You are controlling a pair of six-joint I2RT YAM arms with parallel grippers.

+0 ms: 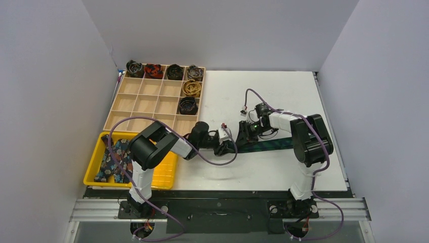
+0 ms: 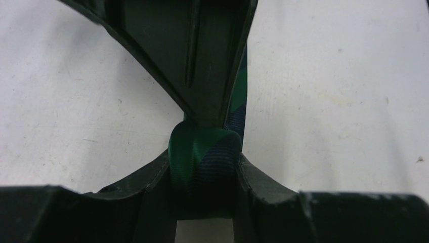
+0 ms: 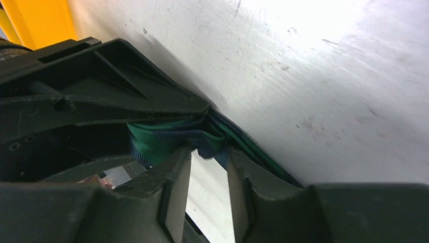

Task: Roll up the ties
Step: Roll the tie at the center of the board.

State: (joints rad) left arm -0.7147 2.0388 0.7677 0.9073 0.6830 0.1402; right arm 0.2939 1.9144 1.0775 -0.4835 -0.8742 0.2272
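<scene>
At the far left, the yellow tray (image 1: 92,174) is holding loose flowered ties (image 1: 114,159), and at its 12 o'clock the wooden divided box (image 1: 146,101) is keeping six rolled ties (image 1: 191,88) in its top row and right-hand column.

Moving right, the left gripper (image 2: 203,161) is reaching toward 3 o'clock and clamping the folded end of the green and navy plaid tie (image 1: 270,145). In its own camera the fold is filling the whole gap and pressing on both fingers. The rest of the tie is lying flat on the white table (image 1: 263,91), running off toward 3 o'clock.

At about 1 o'clock of the left gripper, the right gripper (image 3: 208,163) is pointing back toward 9 o'clock. Its jaws are standing apart with bare table showing between them, and the bunched green fold is sitting just beyond its tips. One of its fingers is coming down onto the top of the fold.

From above, the two grippers are covering the folded end. The tie's far end is slipping under the right arm (image 1: 308,139). I cannot tell how many turns the fold has. The right wrist camera is cutting the tray down to a yellow corner.
</scene>
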